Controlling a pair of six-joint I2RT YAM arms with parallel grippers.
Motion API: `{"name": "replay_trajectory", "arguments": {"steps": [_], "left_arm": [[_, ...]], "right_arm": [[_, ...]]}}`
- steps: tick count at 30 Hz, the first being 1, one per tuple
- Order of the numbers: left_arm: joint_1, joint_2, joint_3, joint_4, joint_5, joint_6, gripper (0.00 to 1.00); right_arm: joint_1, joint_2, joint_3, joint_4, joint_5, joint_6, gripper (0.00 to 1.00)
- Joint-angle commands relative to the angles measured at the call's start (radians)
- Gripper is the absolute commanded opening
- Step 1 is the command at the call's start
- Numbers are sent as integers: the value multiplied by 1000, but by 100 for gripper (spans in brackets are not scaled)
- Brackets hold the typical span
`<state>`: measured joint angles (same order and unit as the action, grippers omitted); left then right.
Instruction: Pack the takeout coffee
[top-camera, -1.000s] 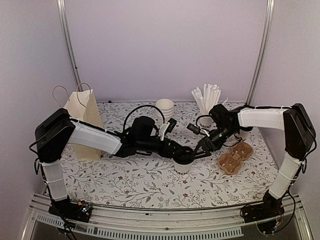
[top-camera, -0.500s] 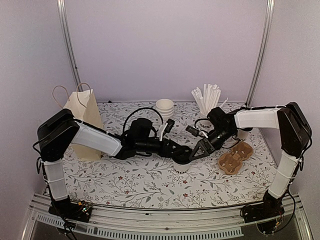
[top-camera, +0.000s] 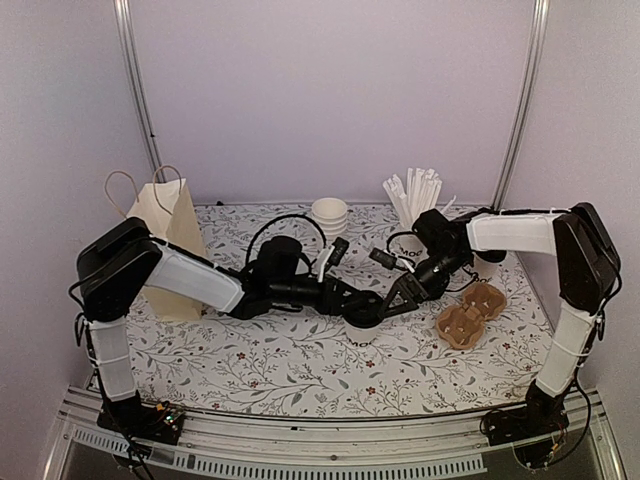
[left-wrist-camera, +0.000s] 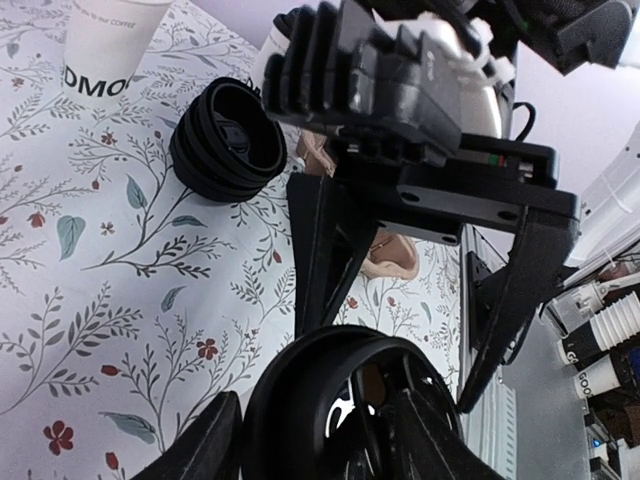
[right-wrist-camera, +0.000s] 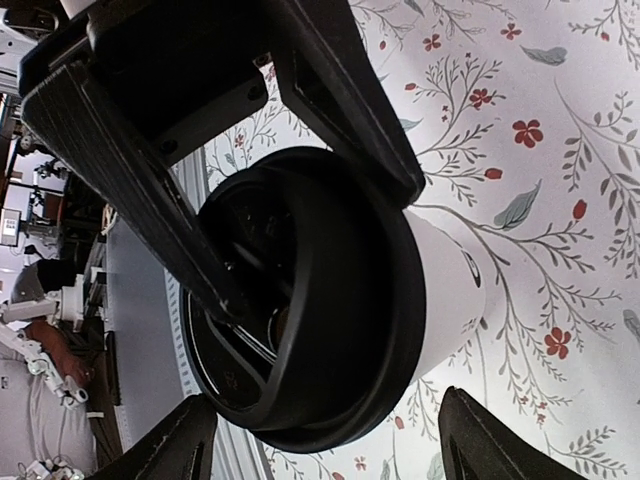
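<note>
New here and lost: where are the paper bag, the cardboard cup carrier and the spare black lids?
paper bag (top-camera: 165, 222), top view, its front face.
cardboard cup carrier (top-camera: 470, 315), top view, its middle.
spare black lids (left-wrist-camera: 228, 142), left wrist view, the top lid's centre.

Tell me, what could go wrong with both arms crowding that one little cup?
The left tool and right tool meet at one lidded cup, so they might collide and tip it. The left tool pinches the black lid; an uneven squeeze could pop it loose.
</note>
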<state>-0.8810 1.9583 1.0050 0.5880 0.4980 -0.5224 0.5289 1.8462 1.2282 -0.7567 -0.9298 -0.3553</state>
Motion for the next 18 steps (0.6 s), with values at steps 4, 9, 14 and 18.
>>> {"name": "replay_trajectory", "arguments": {"steps": [4,9,14,18], "left_arm": [[-5,97,-16,-49,193,132,53],[0,129,9,-16,264,128,50],[2,131,15,-10,272,125,50],[6,133,17,-19,265,119,50]], "right_arm": [[-55,-47,67,-41,150,-23,78],[-74,-28,60,-33,127,-5,72],[-74,-10,60,-21,131,3,66],[-75,26,53,-21,129,7,63]]}}
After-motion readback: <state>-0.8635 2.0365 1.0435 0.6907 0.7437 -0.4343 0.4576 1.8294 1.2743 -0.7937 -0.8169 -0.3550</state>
